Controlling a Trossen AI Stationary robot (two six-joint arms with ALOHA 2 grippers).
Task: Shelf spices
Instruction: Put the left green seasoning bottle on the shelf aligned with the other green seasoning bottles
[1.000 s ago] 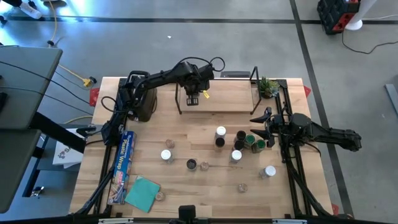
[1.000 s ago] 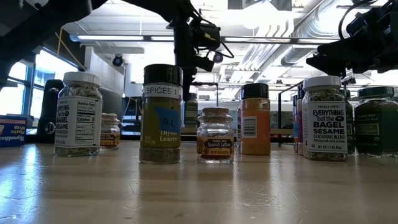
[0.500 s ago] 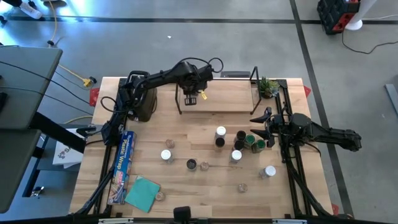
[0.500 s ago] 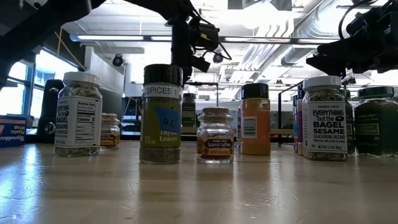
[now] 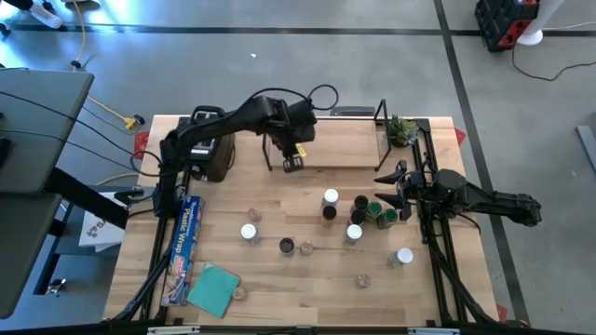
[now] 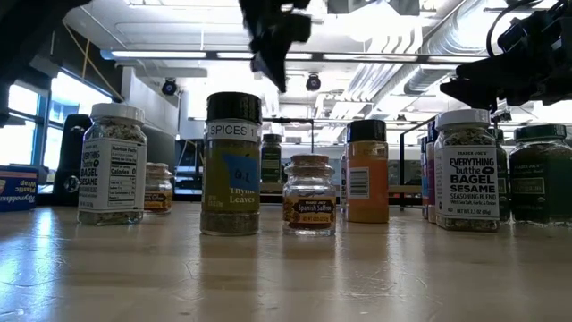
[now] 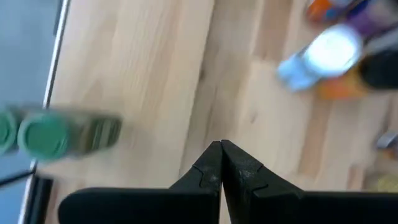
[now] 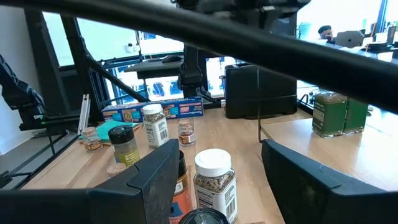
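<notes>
The shelf [image 5: 331, 144] is a low light-wood rack with black end frames at the table's far edge. Two green jars [image 8: 336, 112] stand on it; the low view shows one green jar [image 6: 271, 158]. My left gripper [image 5: 291, 162] [image 6: 273, 49] hangs shut over the shelf's front edge near its left end, raised above the jars, and holds nothing [image 7: 221, 152]. Several more spice jars [image 5: 358, 212] stand on the table's right half. My right gripper [image 5: 382, 186] waits open beside them, level, with a white-topped jar [image 8: 214, 177] ahead between its fingers and not touching.
A black toaster [image 5: 212, 154] stands left of the shelf and a small potted plant [image 5: 402, 128] at its right end. A plastic wrap box [image 5: 184, 247] and a teal cloth [image 5: 212, 288] lie near the left edge. Loose jars [image 5: 250, 233] dot the middle. A person [image 8: 323, 31] sits in the room beyond.
My left gripper has risen from the green jar on the shelf and drawn back toward the table's near edge. The jar stays standing on the shelf, now clear of the fingers. My right arm has kept still.
</notes>
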